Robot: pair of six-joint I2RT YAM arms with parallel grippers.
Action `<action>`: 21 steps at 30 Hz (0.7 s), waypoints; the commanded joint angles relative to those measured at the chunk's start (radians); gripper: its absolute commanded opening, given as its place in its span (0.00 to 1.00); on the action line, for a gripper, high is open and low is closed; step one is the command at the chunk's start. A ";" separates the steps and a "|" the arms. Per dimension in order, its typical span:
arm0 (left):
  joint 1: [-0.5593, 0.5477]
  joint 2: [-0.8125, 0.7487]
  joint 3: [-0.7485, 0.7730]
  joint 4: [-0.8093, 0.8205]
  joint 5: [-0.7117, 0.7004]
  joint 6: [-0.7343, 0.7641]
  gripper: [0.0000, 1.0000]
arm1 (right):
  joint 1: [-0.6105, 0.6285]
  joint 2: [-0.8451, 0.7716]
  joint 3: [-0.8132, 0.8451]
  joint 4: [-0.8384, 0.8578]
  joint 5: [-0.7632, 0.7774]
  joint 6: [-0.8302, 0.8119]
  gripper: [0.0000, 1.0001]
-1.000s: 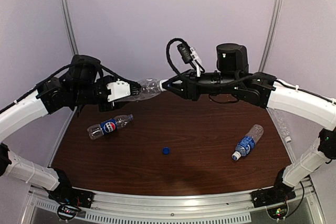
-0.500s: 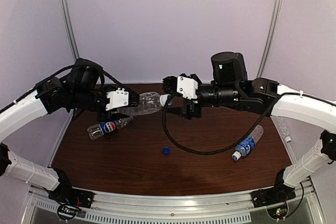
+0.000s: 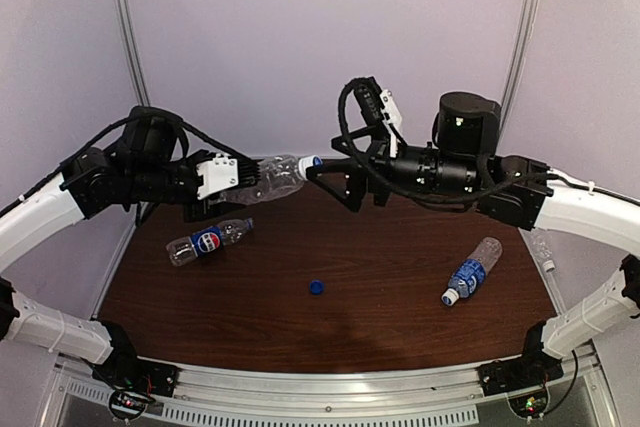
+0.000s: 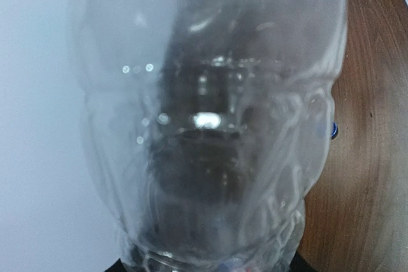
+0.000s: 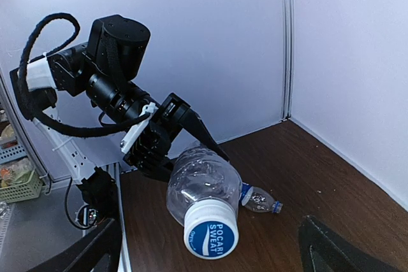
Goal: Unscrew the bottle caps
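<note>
My left gripper (image 3: 248, 178) is shut on a clear unlabelled bottle (image 3: 275, 177), held level above the table's back. That bottle (image 4: 210, 119) fills the left wrist view and hides the fingers. Its cap (image 3: 312, 161) is white-rimmed with a blue top and points at my right gripper (image 3: 336, 181). In the right wrist view the cap (image 5: 211, 234) sits on the neck. My right gripper (image 5: 210, 229) stands open, its fingers (image 5: 331, 246) wide on either side and apart from the cap. A loose dark blue cap (image 3: 316, 287) lies mid-table.
A Pepsi bottle (image 3: 208, 240) lies at the left of the brown table (image 3: 380, 317). A blue-labelled bottle (image 3: 472, 271) with a white cap lies at the right. Another clear bottle (image 3: 540, 244) lies beyond the table's right edge. Pale walls close the back.
My right gripper let go of the cap, opened wide, and its wrist turned back round. The left gripper still holds the bottle.
</note>
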State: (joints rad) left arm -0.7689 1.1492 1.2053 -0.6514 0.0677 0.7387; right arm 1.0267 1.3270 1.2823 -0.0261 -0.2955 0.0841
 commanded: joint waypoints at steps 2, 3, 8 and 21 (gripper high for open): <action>0.007 -0.013 -0.016 0.072 -0.004 -0.003 0.33 | -0.012 0.016 0.011 0.008 -0.022 0.268 0.94; 0.007 -0.012 -0.013 0.073 -0.005 0.000 0.33 | -0.014 0.023 0.024 -0.008 -0.022 0.274 0.92; 0.007 0.001 0.009 0.075 -0.012 0.009 0.32 | -0.018 0.025 0.029 0.012 -0.035 0.279 0.84; 0.007 0.008 0.014 0.078 -0.010 0.016 0.32 | -0.033 0.055 0.036 0.012 -0.058 0.302 0.68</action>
State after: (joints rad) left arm -0.7673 1.1526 1.1995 -0.6254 0.0628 0.7437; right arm 1.0008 1.3556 1.2896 -0.0223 -0.3248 0.3687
